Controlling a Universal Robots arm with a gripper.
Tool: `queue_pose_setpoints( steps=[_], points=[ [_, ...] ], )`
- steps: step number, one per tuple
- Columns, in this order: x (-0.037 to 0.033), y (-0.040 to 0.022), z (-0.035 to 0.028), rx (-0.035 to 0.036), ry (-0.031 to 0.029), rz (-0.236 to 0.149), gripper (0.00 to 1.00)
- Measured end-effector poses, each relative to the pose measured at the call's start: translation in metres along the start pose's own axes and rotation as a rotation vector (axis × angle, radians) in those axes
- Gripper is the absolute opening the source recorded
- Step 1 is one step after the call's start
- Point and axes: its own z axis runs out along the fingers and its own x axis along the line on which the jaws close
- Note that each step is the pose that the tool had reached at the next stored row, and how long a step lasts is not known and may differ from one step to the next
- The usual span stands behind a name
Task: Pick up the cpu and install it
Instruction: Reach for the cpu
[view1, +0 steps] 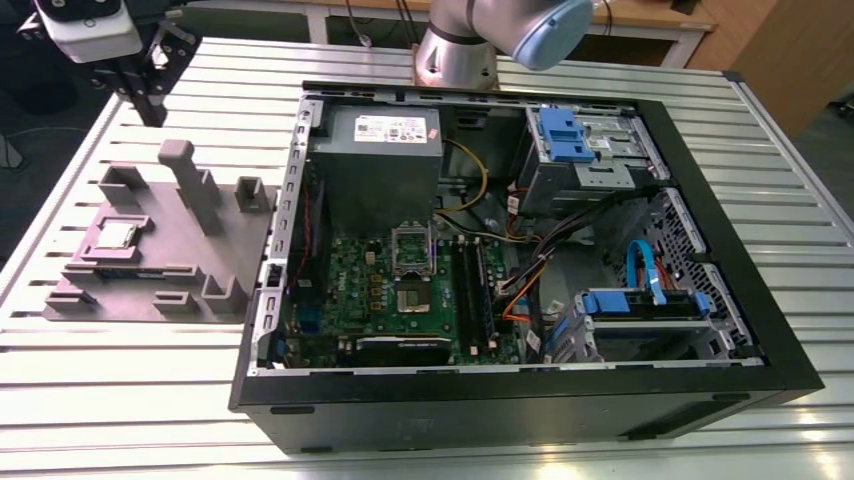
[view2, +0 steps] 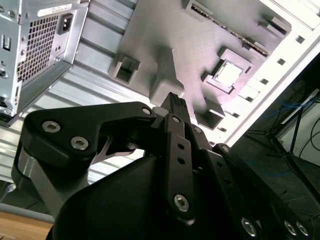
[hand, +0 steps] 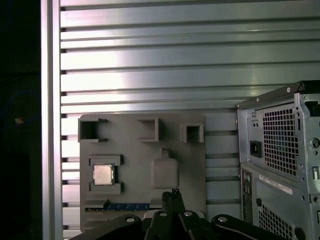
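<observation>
I see my pincer (view1: 150, 112) up over the counter (view1: 134, 400), on the exterior view's left. Its two dark fingers (view2: 173, 102) are pressed together and there is nothing between them. In both wrist views the tips hang over the grey block (hand: 130, 150) and do not touch it.

The cpu (view1: 118, 235) is a small shiny square. It lies flat in a square pocket of the grey block, well apart from the pincer. In the first wrist view, I see the cpu (hand: 103, 175) off to one side of the finger tips (hand: 173, 192). In the second wrist view it (view2: 230, 74) sits in its pocket past the fingers.

The grey block (view1: 187, 250) rests on the counter just beside the open computer case (view1: 534, 400). The case lies on its side. Inside it is the green board (view1: 360, 290), and the metal socket frame (view1: 411, 250) sits in the middle of the board. The arm's base (view1: 461, 50) stands behind the case.
</observation>
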Motion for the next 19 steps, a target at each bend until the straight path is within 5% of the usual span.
queue_pose_setpoints(
  steps=[19],
  points=[
    [0.0073,-0.0004,0.0023,0.0001,0.0038,0.000,0.11]
  ],
)
